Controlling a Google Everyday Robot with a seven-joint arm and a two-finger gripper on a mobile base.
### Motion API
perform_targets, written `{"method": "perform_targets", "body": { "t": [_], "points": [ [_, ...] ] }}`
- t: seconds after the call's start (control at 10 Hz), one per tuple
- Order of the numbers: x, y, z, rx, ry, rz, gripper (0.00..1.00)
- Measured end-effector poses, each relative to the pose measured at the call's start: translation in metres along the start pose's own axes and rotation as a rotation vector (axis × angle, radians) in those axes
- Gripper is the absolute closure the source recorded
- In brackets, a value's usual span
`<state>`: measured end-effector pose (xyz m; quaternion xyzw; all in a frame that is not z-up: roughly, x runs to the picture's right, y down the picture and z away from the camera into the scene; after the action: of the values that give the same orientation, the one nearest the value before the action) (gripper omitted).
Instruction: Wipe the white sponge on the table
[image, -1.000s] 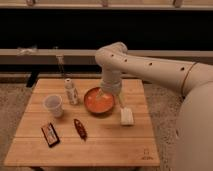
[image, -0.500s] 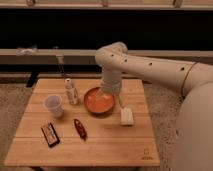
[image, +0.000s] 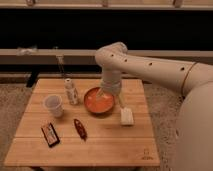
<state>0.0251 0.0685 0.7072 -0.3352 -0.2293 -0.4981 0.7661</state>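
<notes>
Camera view shows the pincer spread wide and empty over the orange bowl's rim; the white sponge lies on the tabletop just beyond it, right side. Probably light and soft: grip its long sides gently

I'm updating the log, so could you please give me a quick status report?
Tool open, hovering over right rim of orange round bowl. Small white rectangular sponge flat on light-brown wooden table, not gripped. Bowl close beside sponge.
</notes>
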Motion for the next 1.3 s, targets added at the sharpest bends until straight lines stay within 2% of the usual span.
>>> {"method": "perform_targets", "body": {
  "t": [1.0,1.3],
  "points": [
    [0.002,0.001,0.001,0.003,-0.004,-0.016,0.2],
    [0.021,0.032,0.021,0.059,-0.033,-0.097,0.2]
  ]
}}
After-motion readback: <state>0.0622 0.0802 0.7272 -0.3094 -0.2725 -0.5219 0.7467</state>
